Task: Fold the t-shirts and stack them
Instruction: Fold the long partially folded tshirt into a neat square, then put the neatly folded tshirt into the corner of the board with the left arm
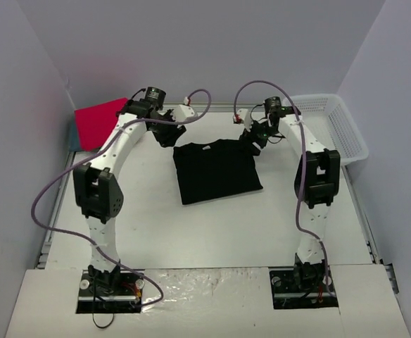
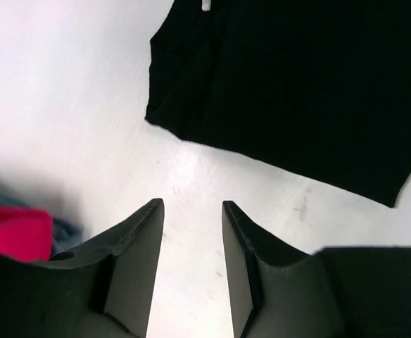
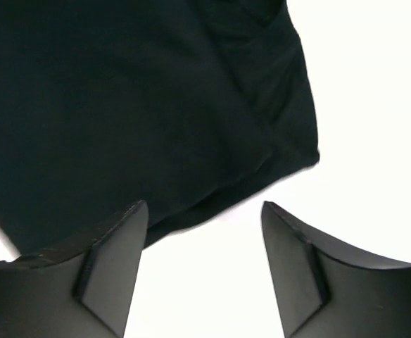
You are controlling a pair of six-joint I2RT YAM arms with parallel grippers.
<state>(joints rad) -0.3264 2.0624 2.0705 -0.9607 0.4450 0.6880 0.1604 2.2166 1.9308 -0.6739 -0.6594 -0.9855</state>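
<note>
The black t-shirt (image 1: 216,171) is lying folded into a rough rectangle in the middle of the top view, flat on the white table (image 1: 191,232), with its collar end facing the top of the frame. The left gripper (image 2: 191,204) is hanging just off the shirt's upper left corner; in its wrist view the two dark fingers are standing apart with bare table showing between them, holding nothing, and the shirt's folded edge is sitting in the upper part of that frame. The right gripper (image 3: 205,205) is hanging at the shirt's upper right corner, its jaws spread wide and nothing clamped; in its wrist view the shirt's edge is running across the gap between the fingers, and whether a finger is touching the cloth cannot be told. The red-pink t-shirt (image 1: 100,121) is resting at the upper left of the top view, against the back wall, with a strip of the teal-blue t-shirt (image 1: 72,135) peeking out along its left side. A white mesh basket (image 1: 339,127) is sitting at the upper right
</note>
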